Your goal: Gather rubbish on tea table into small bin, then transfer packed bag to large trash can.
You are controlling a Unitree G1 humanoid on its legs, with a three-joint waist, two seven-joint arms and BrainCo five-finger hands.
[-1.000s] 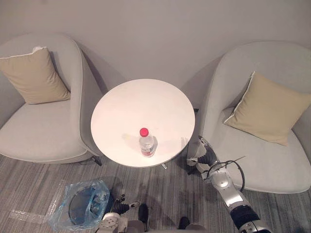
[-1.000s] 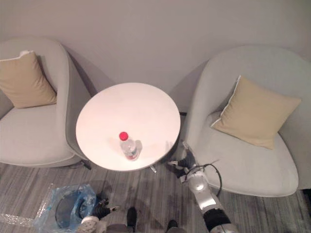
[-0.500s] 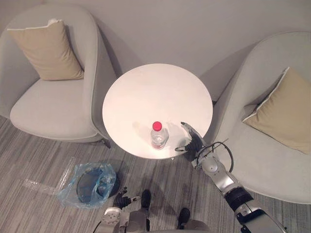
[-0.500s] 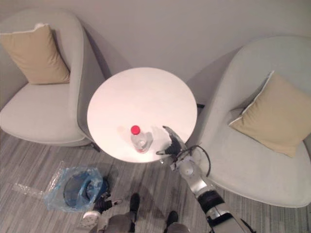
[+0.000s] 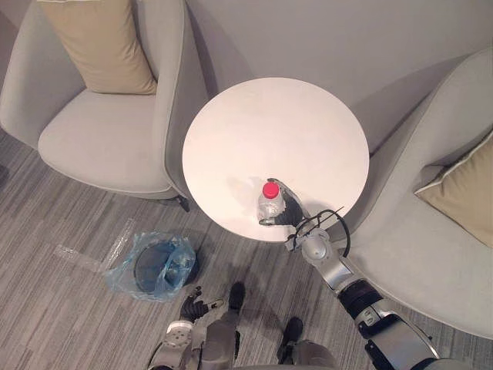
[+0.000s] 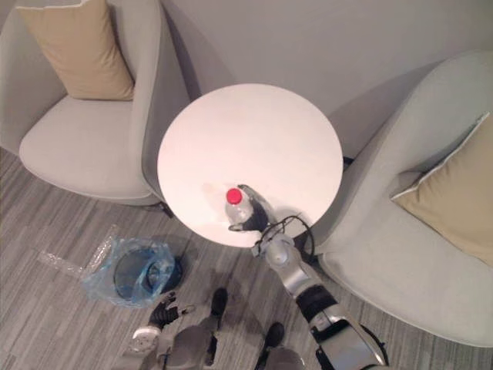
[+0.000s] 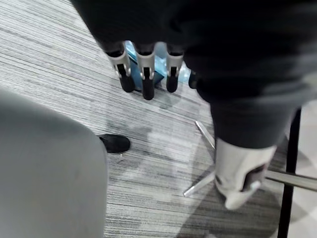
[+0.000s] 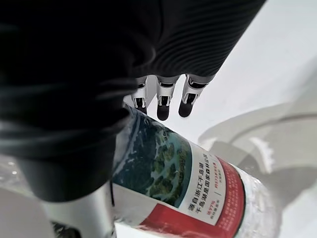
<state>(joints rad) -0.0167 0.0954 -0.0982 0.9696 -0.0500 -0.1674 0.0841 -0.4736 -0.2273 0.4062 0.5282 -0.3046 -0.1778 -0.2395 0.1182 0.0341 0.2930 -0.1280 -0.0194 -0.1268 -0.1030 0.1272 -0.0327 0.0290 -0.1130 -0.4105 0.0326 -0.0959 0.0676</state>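
Note:
A clear plastic bottle (image 5: 269, 203) with a red cap stands near the front edge of the round white tea table (image 5: 277, 123). My right hand (image 5: 292, 209) is at the bottle's right side, touching it. In the right wrist view its fingers (image 8: 163, 101) reach straight past the labelled bottle (image 8: 188, 198), which lies between them and the thumb. The small bin (image 5: 152, 267), lined with a blue bag, stands on the floor to the table's front left. My left hand (image 5: 191, 310) hangs low beside it, fingers (image 7: 143, 77) straight and holding nothing.
A grey armchair (image 5: 108, 131) with a tan cushion (image 5: 108, 38) stands left of the table. Another armchair (image 5: 431, 254) with a cushion (image 5: 462, 196) stands on the right. A strip of clear plastic (image 5: 85, 258) lies on the striped carpet by the bin.
The camera has moved, shifting the whole scene. My right hand has moved from beside the table's edge onto the tabletop and come up against the bottle. The bottle stands as before.

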